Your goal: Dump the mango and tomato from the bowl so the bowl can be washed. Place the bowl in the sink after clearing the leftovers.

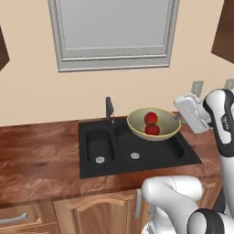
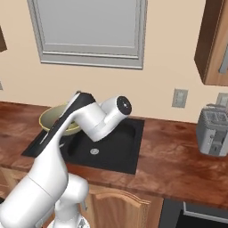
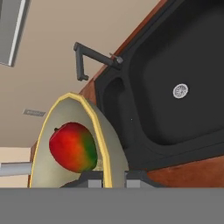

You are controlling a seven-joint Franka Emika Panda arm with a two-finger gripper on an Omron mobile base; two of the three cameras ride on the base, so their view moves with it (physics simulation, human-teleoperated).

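Note:
The pale yellowish-olive bowl (image 1: 153, 128) hangs over the wider right basin of the black sink (image 1: 137, 151), lifted off the counter. Two red fruits (image 1: 151, 123) lie together inside it. In the hand view a mango (image 3: 72, 146), red fading to green, rests against the bowl's inner wall (image 3: 48, 144). My gripper (image 1: 177, 118) is at the bowl's right rim and is shut on it. The rim (image 3: 109, 173) runs between the two fingertips (image 3: 94, 180). From the right base, my arm covers part of the bowl (image 2: 53, 116) over the back of the sink (image 2: 116, 149).
A dark faucet (image 1: 109, 109) stands behind the sink's divider. Brown wooden counter (image 1: 41, 155) runs on both sides. A silver toaster (image 2: 213, 131) stands on the counter at the right, below wall outlets (image 2: 180, 98). A window (image 1: 114, 32) is above the sink.

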